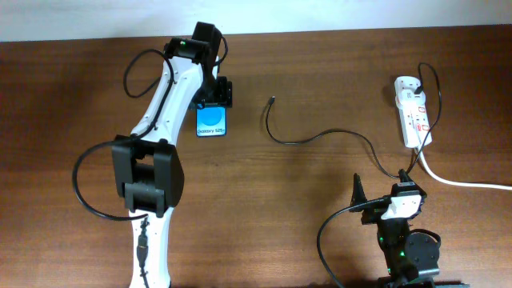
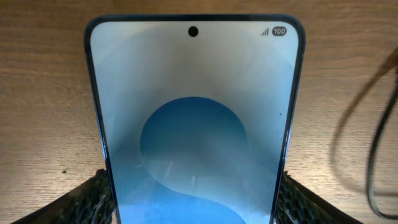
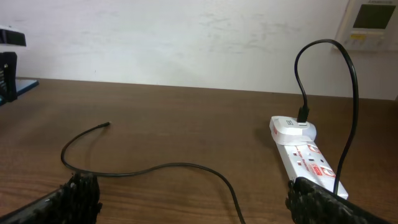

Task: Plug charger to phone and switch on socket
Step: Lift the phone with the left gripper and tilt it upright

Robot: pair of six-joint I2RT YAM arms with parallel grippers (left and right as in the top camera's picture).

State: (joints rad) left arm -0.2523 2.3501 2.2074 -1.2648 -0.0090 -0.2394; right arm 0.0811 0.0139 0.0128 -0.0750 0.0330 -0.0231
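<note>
The phone [image 1: 212, 122] is held above the wooden table with its blue screen up. It fills the left wrist view [image 2: 193, 112]. My left gripper [image 1: 214, 100] straddles the phone's far end, and its fingers [image 2: 193, 177] press against both long edges. The charger [image 1: 320, 134], a thin black cable, curves across the table; its free tip [image 1: 273, 99] lies right of the phone, apart from it. The other end is plugged into the white socket [image 1: 414, 112] at the right. My right gripper [image 1: 381, 190] is open and empty near the front edge. The cable [image 3: 168, 166] runs between its fingers [image 3: 202, 205], with the socket [image 3: 305, 155] ahead to the right.
A thicker white cord [image 1: 464, 183] leaves the socket towards the right edge. The left arm's own black cables [image 1: 88, 184] loop at the left. A white wall with a control panel [image 3: 373, 18] stands behind the table.
</note>
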